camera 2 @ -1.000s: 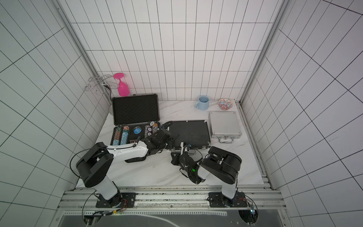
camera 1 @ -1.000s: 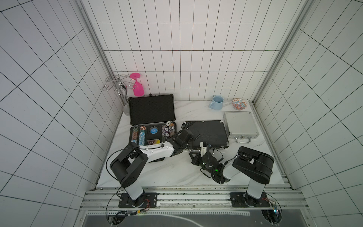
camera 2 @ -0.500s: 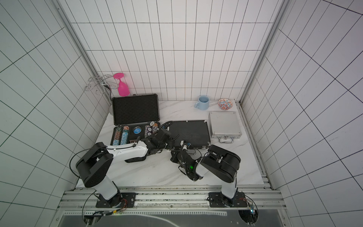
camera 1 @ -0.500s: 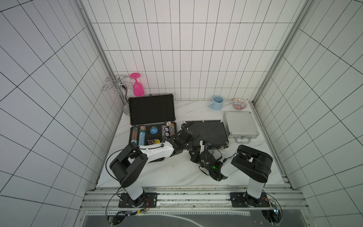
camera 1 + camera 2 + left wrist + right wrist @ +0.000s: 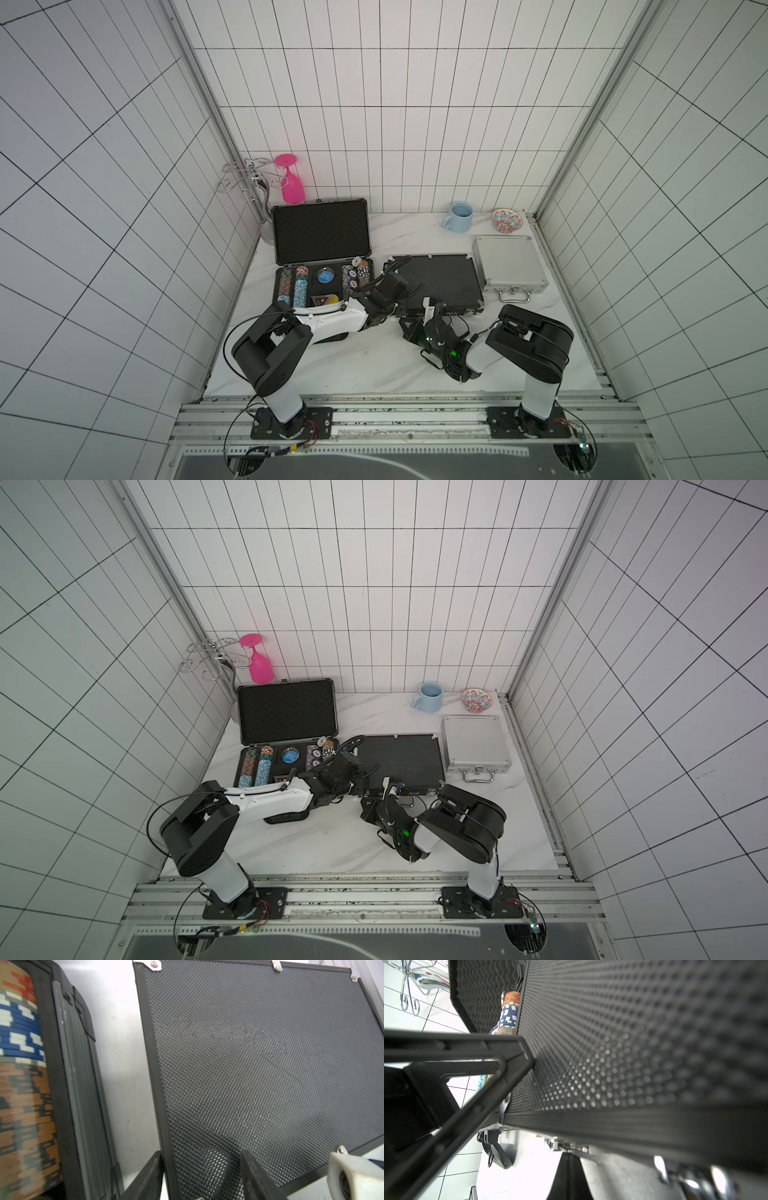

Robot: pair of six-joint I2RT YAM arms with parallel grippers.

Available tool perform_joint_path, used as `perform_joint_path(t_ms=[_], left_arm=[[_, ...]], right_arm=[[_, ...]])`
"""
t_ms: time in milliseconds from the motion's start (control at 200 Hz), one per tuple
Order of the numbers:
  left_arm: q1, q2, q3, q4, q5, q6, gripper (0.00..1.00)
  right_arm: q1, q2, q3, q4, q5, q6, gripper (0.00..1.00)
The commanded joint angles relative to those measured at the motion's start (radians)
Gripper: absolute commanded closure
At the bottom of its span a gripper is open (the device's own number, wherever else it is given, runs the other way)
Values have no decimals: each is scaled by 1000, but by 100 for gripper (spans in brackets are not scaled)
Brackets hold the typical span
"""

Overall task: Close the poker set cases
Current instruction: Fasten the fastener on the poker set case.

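Left end effector (image 5: 200,1159): jaws apart, astride the left rim of the medium black case (image 5: 440,278) close to its near corner. One finger sits outside against the side wall, the other over the dimpled lid; nothing is pinched. Right end effector (image 5: 569,1159): fingers pressed together, empty, tip just below the case's front wall beside a chrome latch (image 5: 562,1145). The lid lies down on its base; I cannot tell whether the latches are fastened. Step in hand, by my reading: securing this case. To do it well, the left should bear down on the lid corner so the shell neither slides on the desk (image 5: 365,365) nor springs up. Meanwhile the closed right tip should push the latch flap squarely flat, not glance off the handle. The case lies flat mid-desk, its long axis running side to side, latch and handle side facing the robot, hinge edge toward the back wall. The small silver case (image 5: 509,259) is just beside it on the right, shut, handle likewise toward the robot. The large dark-grey case (image 5: 320,232) is on the left across a narrow strip of desk and is open. Its lid is raised toward the back wall, chips (image 5: 297,286) exposed, long axis also side to side; not yet shut.
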Motion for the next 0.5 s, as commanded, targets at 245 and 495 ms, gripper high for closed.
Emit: perform_joint_path(t_ms=[245, 495], left_arm=[[-20, 104, -127, -458, 112, 44, 42], [-21, 102, -128, -456, 120, 39, 42]], right_arm=[[-53, 56, -32, -101, 104, 86, 97], [-61, 59, -47, -107, 112, 93, 97]])
